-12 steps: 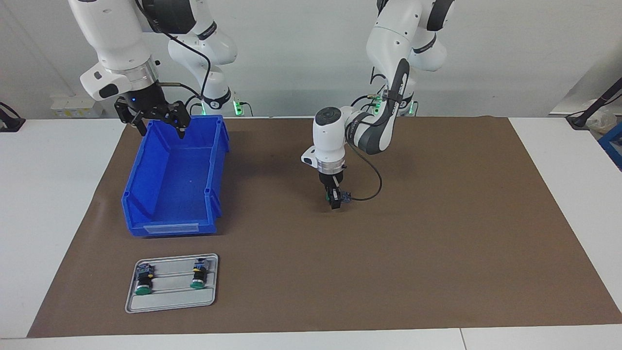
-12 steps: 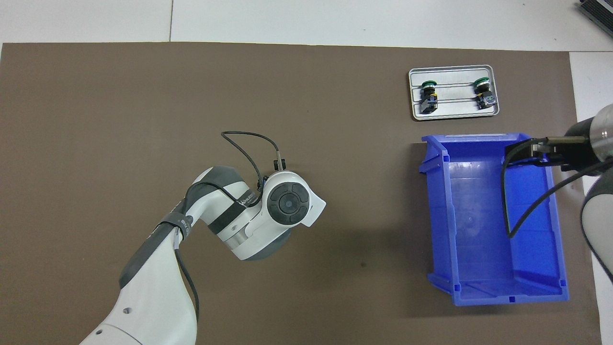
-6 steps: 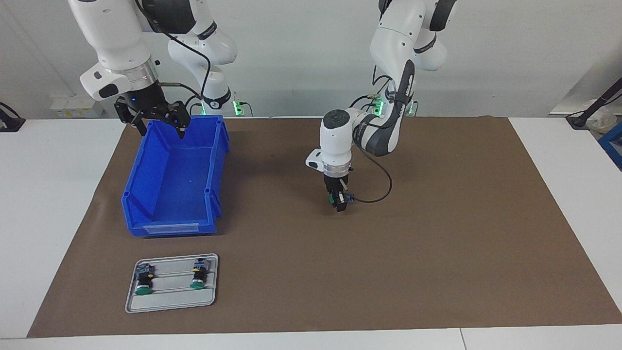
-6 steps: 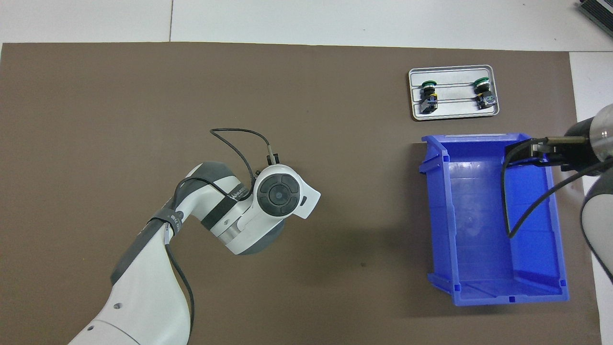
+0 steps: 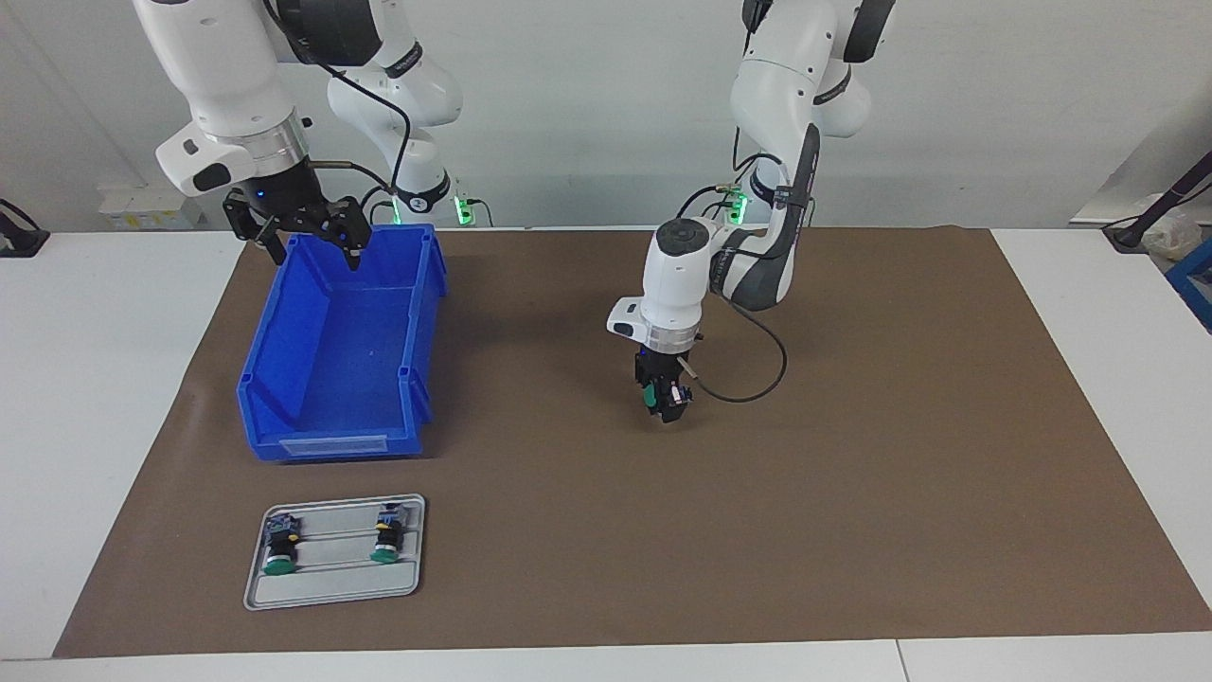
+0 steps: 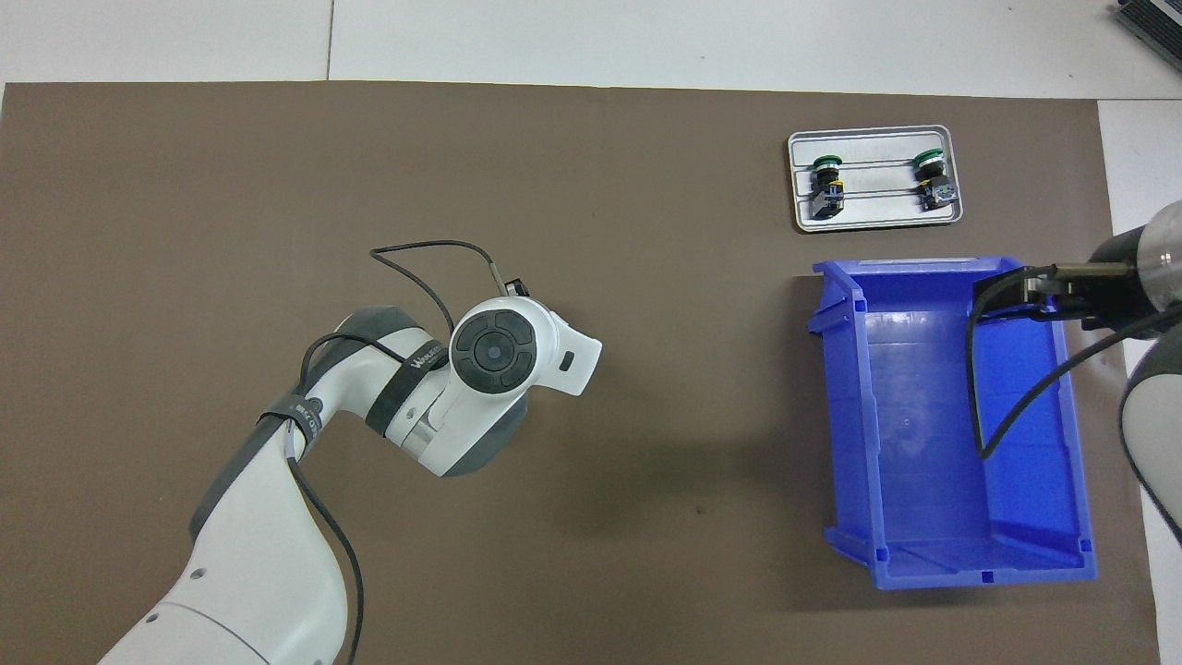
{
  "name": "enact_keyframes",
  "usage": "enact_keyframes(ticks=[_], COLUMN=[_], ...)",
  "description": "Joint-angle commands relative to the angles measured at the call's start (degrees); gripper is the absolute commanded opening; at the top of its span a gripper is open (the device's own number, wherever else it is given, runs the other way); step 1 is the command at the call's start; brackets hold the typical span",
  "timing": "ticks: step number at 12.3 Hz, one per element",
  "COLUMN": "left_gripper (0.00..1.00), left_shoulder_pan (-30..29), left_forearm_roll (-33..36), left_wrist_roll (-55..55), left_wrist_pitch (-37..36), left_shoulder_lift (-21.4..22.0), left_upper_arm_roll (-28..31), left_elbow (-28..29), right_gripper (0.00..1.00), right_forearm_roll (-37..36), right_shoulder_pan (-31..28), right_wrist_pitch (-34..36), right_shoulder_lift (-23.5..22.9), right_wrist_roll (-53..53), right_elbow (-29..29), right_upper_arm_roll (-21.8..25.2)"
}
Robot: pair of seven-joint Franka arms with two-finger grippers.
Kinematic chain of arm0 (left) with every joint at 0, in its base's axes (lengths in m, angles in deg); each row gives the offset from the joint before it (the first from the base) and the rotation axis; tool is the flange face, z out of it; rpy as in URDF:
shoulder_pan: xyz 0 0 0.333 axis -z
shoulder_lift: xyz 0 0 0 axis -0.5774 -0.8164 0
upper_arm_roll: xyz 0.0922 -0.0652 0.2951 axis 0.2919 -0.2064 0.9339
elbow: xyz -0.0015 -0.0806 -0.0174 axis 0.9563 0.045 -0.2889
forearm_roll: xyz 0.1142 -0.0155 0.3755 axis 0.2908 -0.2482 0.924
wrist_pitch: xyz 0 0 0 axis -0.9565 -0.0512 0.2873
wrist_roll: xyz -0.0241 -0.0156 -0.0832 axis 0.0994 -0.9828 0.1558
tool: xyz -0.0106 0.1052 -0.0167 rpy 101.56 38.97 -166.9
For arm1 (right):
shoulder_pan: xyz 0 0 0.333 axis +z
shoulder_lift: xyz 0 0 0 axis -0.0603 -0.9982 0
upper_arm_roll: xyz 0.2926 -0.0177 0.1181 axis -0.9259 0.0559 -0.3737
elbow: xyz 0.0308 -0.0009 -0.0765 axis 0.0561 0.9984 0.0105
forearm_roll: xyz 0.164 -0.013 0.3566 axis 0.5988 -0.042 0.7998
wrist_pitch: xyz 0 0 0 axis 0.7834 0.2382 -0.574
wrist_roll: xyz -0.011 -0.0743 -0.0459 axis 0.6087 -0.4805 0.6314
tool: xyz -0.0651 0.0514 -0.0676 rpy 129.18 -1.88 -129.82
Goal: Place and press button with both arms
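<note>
facing and overhead views of the two-arm cell. my left gripper [image 5: 666,405] hangs low over the middle of the brown mat [image 5: 852,455], its fingers clamped together on a button [image 5: 655,396]; a speck of green cap shows at one side of the fingers and a bit of the contact block at the other, so the button appears to lie crosswise in the grip. from overhead my own wrist covers it. my right gripper [image 5: 308,237] waits with fingers spread apart over the end of the blue bin [image 5: 327,379] nearest the grey tray, holding nothing. two more buttons [image 5: 277,547] [image 5: 386,540] lie on the grey tray [image 5: 331,592], which sits farther from the robots than the bin, toward the right arm's end of the tabletop.

handling, as i judge it: the button is small, light and rigid, a hard plastic part that will not give under the fingers. the round cap and cylindrical body look smooth, so it may roll or twist if pinched on the curve. the better hold is across the black body, between cap and contact block, leaving the cap free to be pressed. set down on its side it may roll on the mat; whether it would stand steady on the block i cannot tell.
</note>
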Motion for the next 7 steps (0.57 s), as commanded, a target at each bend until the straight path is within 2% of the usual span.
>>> enact_keyframes(ticks=[1,7], left_gripper=[0.01,0.00], left_shoulder_pan=[-2.4,-7.3], left_forearm_roll=[-1.6,-1.7], left_wrist_roll=[-0.2,-0.1], left_wrist_pitch=[4.6,25.0], left_shoulder_lift=[-0.2,0.9], left_upper_arm_roll=[-1.3,-4.7], left_elbow=[0.6,11.3], right_gripper=[1.00,1.00], right_forearm_roll=[0.3,0.3], right_shoulder_pan=[-0.1,-0.1], right_wrist_pitch=[0.1,0.1], right_shoulder_lift=[0.8,0.8], right_wrist_roll=[-1.1,-1.1], right_elbow=[0.6,0.8], right_upper_arm_roll=[-0.2,-0.2])
